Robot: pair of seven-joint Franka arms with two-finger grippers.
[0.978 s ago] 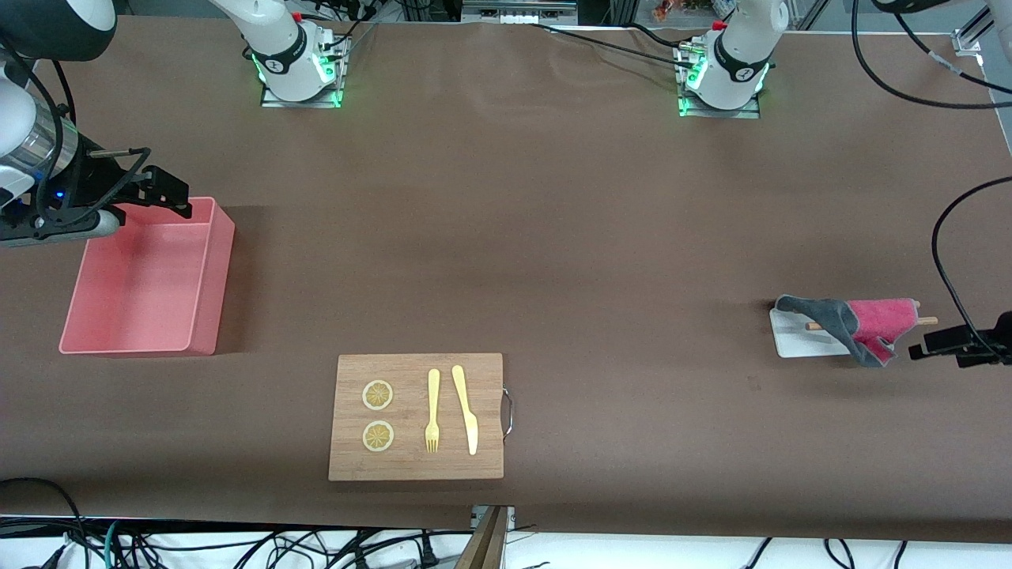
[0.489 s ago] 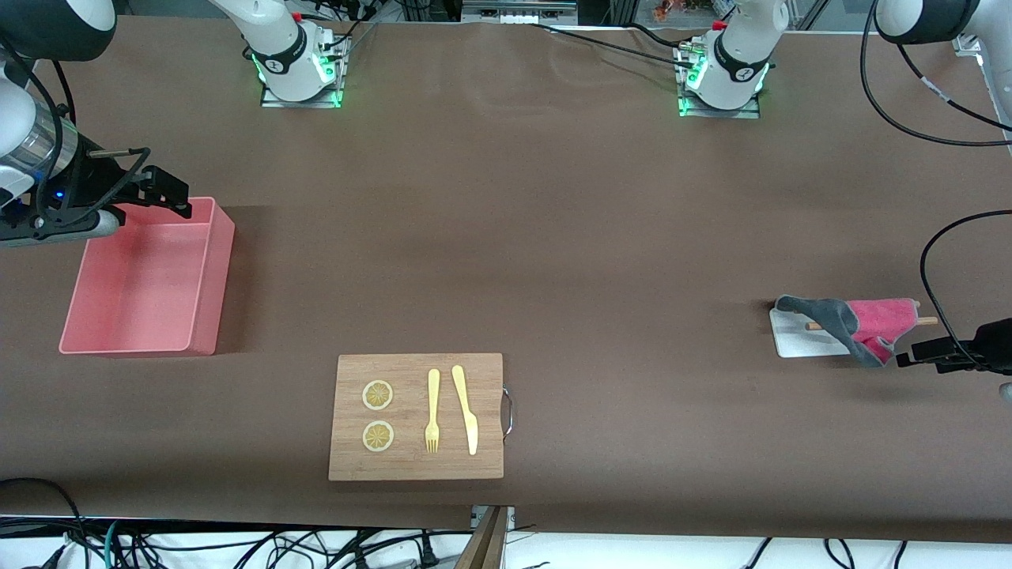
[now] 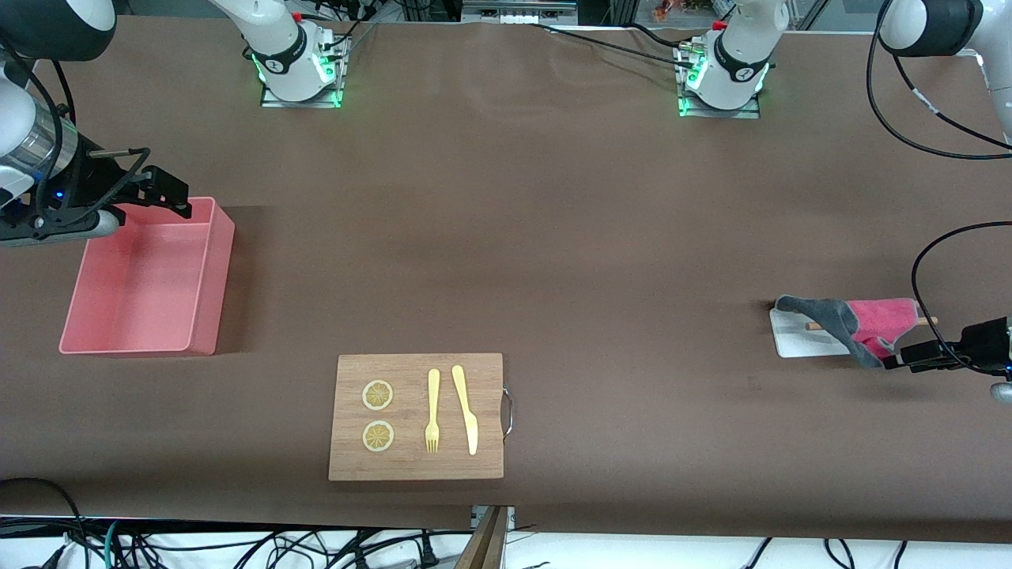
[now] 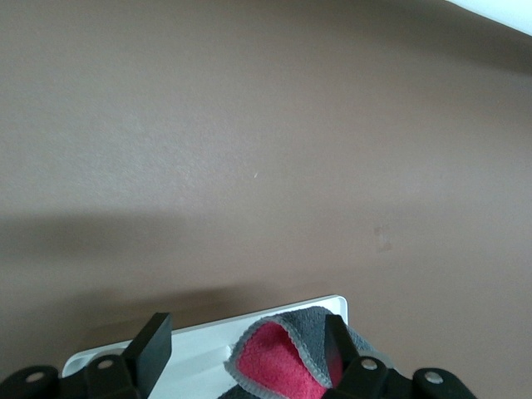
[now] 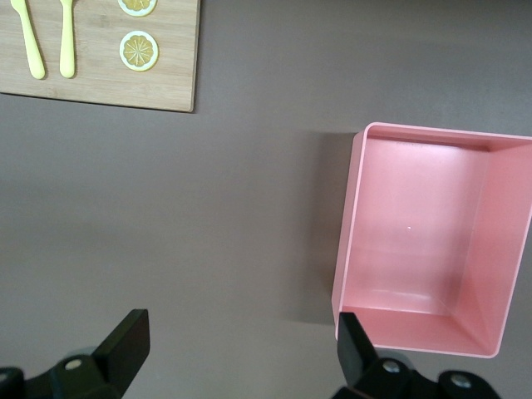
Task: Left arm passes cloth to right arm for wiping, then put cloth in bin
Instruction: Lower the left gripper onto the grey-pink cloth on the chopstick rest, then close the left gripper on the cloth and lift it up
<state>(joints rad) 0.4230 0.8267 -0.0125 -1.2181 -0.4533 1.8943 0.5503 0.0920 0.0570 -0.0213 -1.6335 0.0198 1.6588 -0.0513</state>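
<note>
Front view: cloth [image 3: 866, 322] lies draped over a small white tray [image 3: 794, 344] at the left arm's end of the table, pink face up, grey edge trailing off the tray's rim.
Left gripper [image 3: 901, 360]: low, right at the cloth's hanging corner, fingers spread; in the left wrist view the cloth [image 4: 283, 362] sits between the two fingertips [image 4: 154, 337], nothing pinched yet.
Right gripper [image 3: 178, 199]: waiting over the pink bin's [image 3: 207, 261] farther rim, fingers apart and empty; the right wrist view looks down at the bin [image 5: 353, 241] with nothing in it.
Step in hand: the very first one, I'd say, the left arm lining up its pick of the cloth.
Next move: looks like a touch more reach so the fold is well between the fingers, then a close and a lift clear of the tray.
Watch for: a thin stick [image 3: 927, 320] pokes out from under the cloth and could come along.
Also on the table: a wooden board [image 3: 416, 379] with cutlery and lemon slices, well apart from both grippers.
</note>
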